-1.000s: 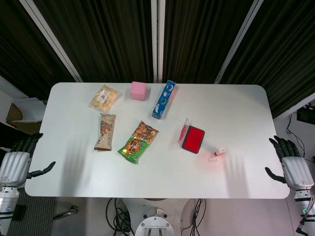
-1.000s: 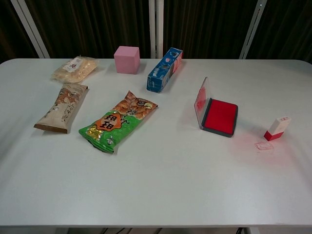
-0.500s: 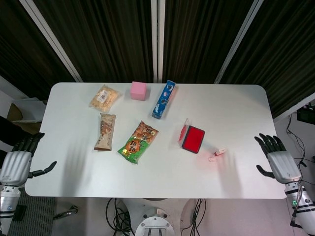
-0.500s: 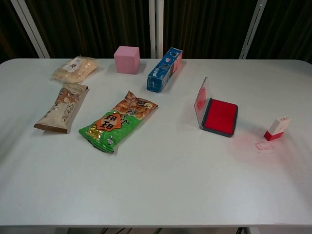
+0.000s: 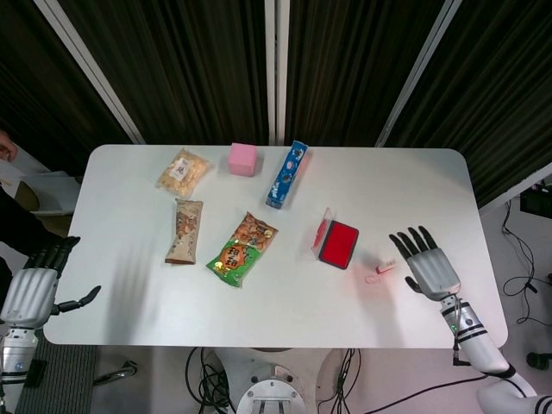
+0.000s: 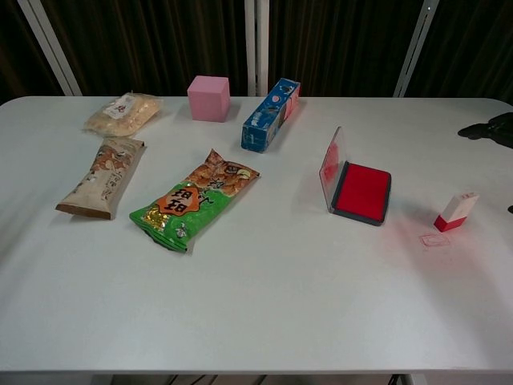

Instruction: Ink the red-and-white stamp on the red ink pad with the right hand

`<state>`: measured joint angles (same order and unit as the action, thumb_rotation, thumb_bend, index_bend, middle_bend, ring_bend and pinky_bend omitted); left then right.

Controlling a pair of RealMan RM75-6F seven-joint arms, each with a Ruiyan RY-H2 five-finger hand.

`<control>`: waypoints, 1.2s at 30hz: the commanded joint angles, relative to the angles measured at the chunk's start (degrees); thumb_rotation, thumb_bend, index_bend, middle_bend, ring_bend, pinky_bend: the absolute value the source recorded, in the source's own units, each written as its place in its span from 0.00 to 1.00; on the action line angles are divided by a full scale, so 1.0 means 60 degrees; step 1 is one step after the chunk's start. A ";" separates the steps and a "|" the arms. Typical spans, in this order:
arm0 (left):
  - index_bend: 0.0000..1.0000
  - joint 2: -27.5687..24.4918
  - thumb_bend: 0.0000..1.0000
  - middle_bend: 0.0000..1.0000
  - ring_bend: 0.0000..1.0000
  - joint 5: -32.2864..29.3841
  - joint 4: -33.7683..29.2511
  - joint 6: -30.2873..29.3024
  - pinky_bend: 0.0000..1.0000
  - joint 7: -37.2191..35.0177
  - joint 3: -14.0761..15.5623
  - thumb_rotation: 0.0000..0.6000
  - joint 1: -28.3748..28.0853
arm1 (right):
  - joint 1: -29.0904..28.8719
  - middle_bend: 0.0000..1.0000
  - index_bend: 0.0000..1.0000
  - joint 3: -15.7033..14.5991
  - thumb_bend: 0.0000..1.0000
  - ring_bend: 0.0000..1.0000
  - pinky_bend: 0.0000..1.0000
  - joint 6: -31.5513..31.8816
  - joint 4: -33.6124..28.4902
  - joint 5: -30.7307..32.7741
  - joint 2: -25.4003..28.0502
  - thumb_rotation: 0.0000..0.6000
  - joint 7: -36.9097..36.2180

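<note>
Since the earlier frames our right hand (image 5: 429,262) has come in from the table's right edge and now hovers over the tabletop, fingers spread, holding nothing, just right of the red-and-white stamp (image 5: 387,266). The stamp lies near the right of the red ink pad (image 5: 338,242), whose lid stands open. We judge nothing done yet: grasping and inking remain. Our left hand (image 5: 31,285) waits open off the left edge. The snack bags (image 5: 242,248) lie well left, clear of our path.
</note>
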<state>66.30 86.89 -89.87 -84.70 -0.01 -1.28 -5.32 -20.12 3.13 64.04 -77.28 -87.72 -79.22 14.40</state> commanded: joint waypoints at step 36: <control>0.11 0.0039 0.17 0.12 0.12 -0.0082 0.0408 0.0060 0.21 -0.0459 -0.0027 0.48 0.0005 | -0.0348 0.37 0.45 -0.0201 0.23 0.00 0.00 0.0486 0.2998 0.0115 -0.2519 1.00 -0.0916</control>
<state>66.53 86.39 -87.41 -84.34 -2.77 -1.44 -5.30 -22.20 1.93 66.96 -59.29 -87.03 -94.33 8.91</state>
